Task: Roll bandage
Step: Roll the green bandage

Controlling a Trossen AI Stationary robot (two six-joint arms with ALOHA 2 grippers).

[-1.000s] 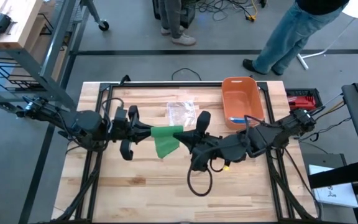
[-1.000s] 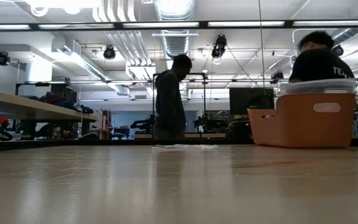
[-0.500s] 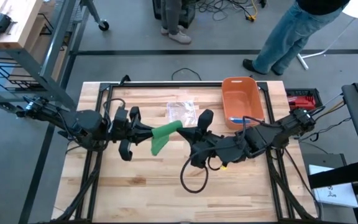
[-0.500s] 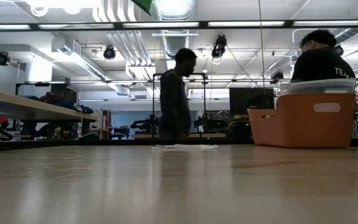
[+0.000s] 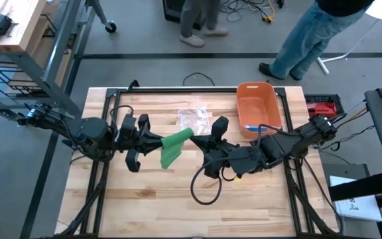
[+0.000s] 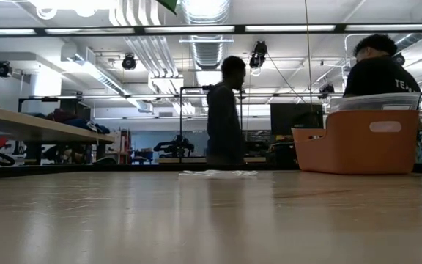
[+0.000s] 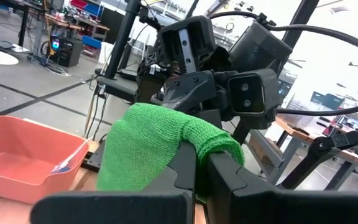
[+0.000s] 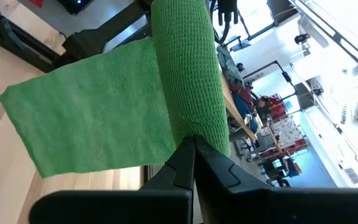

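A green bandage (image 5: 173, 144) hangs in the air over the middle of the table, between my two grippers. Its rolled part (image 8: 185, 68) runs from one gripper to the other, and a loose flap (image 8: 98, 115) hangs off it. My left gripper (image 5: 156, 141) comes in level from the table's left and is shut on the bandage. My right gripper (image 5: 199, 141) comes from the right and is shut on the bandage's other end. In the low view only a green corner (image 6: 168, 5) shows at the top edge. My left gripper pinches the bandage's left end (image 7: 219, 146) between its two fingers, coming in level from the table's left. The cloth drapes over the fingertips in several layers. The bandage is clear of the table. My right gripper pinches the right end of the rolled part (image 8: 197, 127) between its two fingers, coming in about level from the table's right, along the roll. The roll stands out past the fingertips, clear of the table, with the flap hanging from its side.
An orange bin (image 5: 258, 106) stands at the far right of the table, and a clear plastic wrapper (image 5: 194, 119) lies at the far middle. A black cable loop (image 5: 207, 189) hangs under my right arm. People stand on the floor beyond the far edge.
My right gripper has turned at the wrist. With it, the rolled part has come to slant toward the far side at its right end, and the hanging flap has swung and now shows narrower. A green corner has come down into the low view's top edge.
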